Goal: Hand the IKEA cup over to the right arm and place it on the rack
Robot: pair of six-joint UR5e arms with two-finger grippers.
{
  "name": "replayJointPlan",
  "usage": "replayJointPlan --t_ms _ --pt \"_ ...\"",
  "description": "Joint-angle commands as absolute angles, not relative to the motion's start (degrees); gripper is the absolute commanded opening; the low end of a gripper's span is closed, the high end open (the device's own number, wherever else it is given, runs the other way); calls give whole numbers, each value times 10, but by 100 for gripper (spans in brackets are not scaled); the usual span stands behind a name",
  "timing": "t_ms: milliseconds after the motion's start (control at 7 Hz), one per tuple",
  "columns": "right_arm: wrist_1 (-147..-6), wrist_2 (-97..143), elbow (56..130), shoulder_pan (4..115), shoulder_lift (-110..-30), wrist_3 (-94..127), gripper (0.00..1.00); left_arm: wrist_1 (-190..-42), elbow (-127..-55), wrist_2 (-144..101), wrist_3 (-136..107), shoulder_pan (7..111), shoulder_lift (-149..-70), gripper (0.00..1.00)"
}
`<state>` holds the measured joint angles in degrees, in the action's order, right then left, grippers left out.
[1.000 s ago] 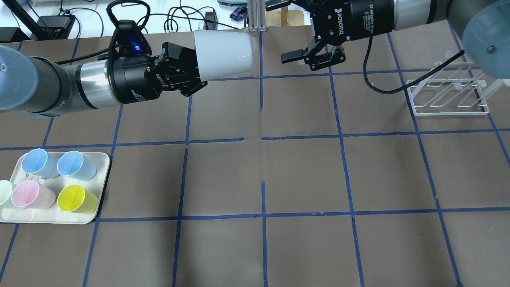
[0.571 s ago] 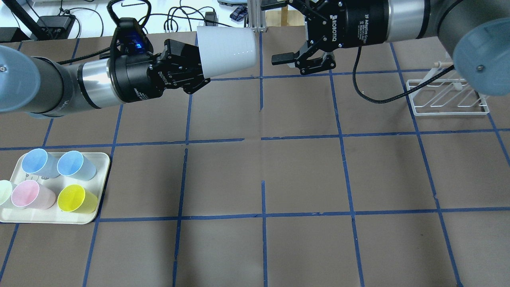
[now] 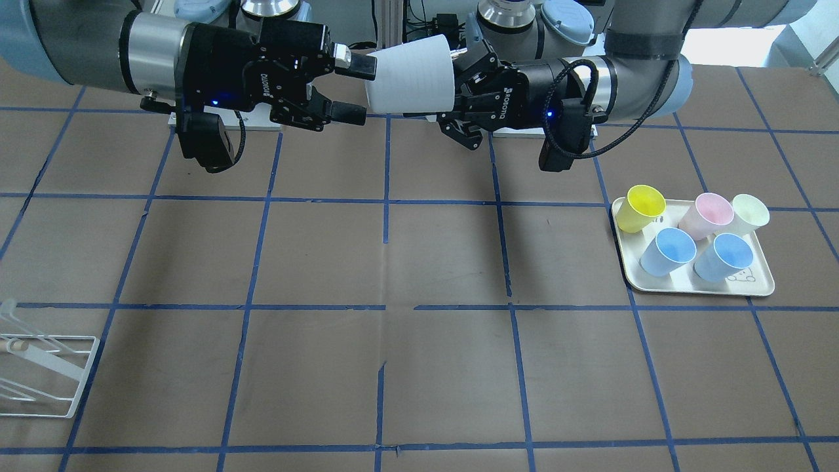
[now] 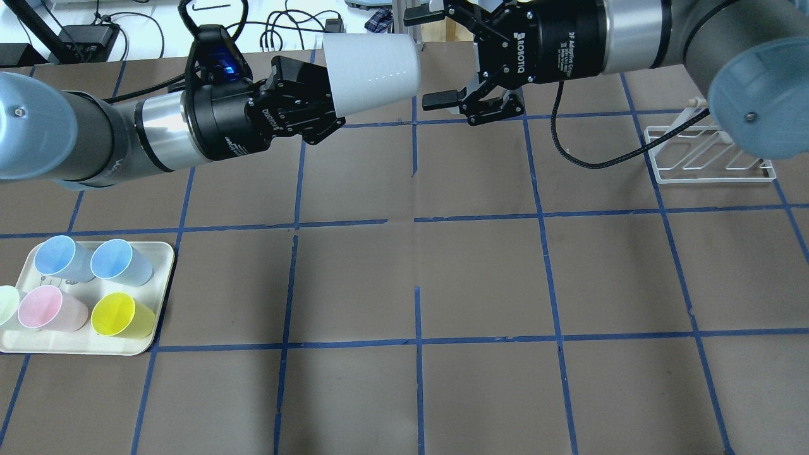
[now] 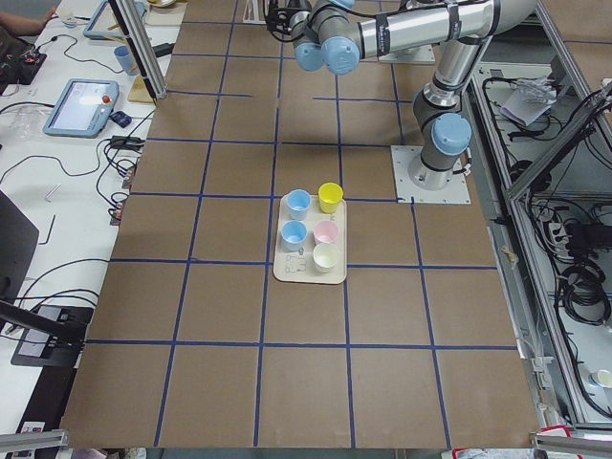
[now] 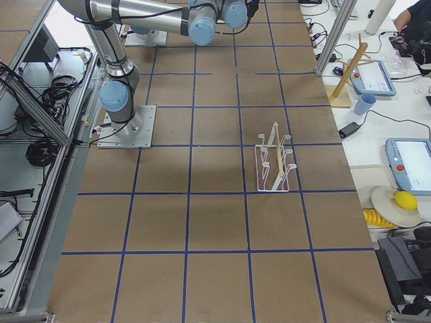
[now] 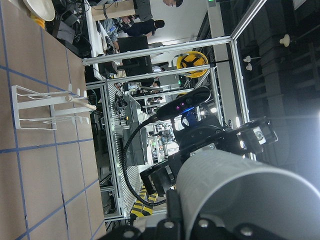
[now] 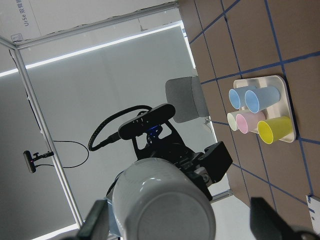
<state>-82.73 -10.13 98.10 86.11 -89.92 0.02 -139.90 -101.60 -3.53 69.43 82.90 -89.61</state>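
Observation:
The IKEA cup (image 4: 373,72) is pale grey and lies on its side in the air above the far middle of the table. My left gripper (image 4: 332,91) is shut on its rim end, and its base points at the right arm. My right gripper (image 4: 428,55) is open, with one finger on each side of the cup's base and not touching it. In the front view the cup (image 3: 413,75) hangs between the right gripper (image 3: 357,88) and the left gripper (image 3: 459,92). The right wrist view shows the cup's round base (image 8: 165,200) between its fingers. The white wire rack (image 4: 708,158) stands at the far right.
A cream tray (image 4: 165,265) at the near left holds several coloured cups, among them a yellow one (image 4: 120,315). The right arm's black cable (image 4: 588,161) hangs near the rack. An aluminium post (image 4: 404,25) stands at the table's far edge behind the grippers.
The left arm has carried the cup to the right and a little farther away. The right gripper has moved left, so its open fingers now flank the cup's base.

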Motion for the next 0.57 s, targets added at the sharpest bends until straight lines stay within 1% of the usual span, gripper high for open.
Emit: replayJointPlan --t_ms 0,429 --pt "-830 -95 982 863 -900 1 100 -1396 -1016 -37 694 830 -898 0" --pt "-831 -79 984 863 -899 -1 100 -1395 -1016 -36 694 830 -895 0"
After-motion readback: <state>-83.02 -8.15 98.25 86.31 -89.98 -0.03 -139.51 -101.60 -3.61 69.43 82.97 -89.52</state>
